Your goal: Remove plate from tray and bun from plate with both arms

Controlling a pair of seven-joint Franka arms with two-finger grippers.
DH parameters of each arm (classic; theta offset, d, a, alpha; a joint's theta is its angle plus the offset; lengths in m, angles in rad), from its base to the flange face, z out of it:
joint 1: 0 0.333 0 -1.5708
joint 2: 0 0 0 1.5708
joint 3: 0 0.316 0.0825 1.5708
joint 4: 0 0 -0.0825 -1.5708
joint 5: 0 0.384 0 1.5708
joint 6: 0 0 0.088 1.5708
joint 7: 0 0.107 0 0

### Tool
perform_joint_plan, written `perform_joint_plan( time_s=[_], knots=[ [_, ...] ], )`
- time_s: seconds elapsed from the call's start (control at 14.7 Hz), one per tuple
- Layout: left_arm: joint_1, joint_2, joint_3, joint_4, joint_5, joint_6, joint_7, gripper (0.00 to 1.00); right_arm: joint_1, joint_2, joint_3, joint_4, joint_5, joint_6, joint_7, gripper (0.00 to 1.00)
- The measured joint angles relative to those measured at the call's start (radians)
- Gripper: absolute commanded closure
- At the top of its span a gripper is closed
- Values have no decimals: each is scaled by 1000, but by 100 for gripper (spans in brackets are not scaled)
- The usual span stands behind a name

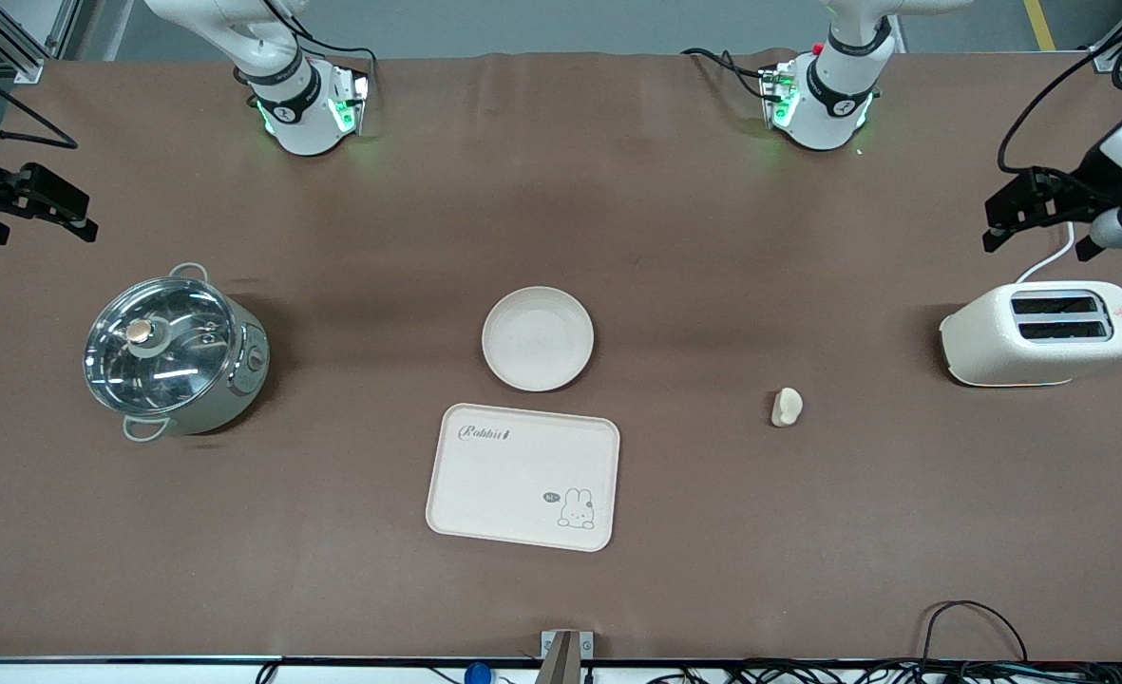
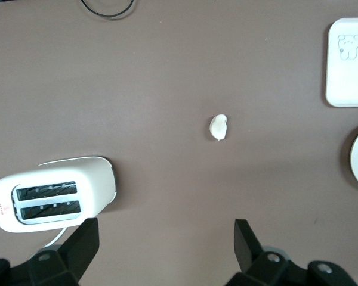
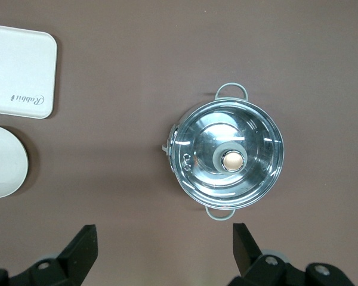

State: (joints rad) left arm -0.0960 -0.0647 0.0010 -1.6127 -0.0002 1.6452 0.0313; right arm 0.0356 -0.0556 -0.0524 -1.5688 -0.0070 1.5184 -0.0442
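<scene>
Work surface: one wide table point(image 1: 675, 237) covered edge to edge in matte brown sheet, slightly creased along the edge nearest the robot bases, lit evenly from above with soft shadows. Grey floor point(image 1: 522, 24) visible past that edge, with a yellow floor line point(image 1: 1038, 24) and aluminium frame struts point(image 1: 9, 43) at the corners. Along the edge nearest the front camera: a white rail, a small metal bracket point(image 1: 565, 651) at mid-table, and loose black cables point(image 1: 979, 632) toward the left arm's end.
</scene>
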Motion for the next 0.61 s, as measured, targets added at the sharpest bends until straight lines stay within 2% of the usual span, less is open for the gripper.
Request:
perform_joint_plan(
  time_s=[0.2, 0.61],
  knots=[
    [-31, -38, 24, -95, 0, 69, -11, 0, 0, 0, 0, 0, 0, 0, 0, 0],
    [-31, -36, 24, -93, 0, 72, -11, 0, 0, 1, 0, 0, 0, 0, 0, 0]
  ],
)
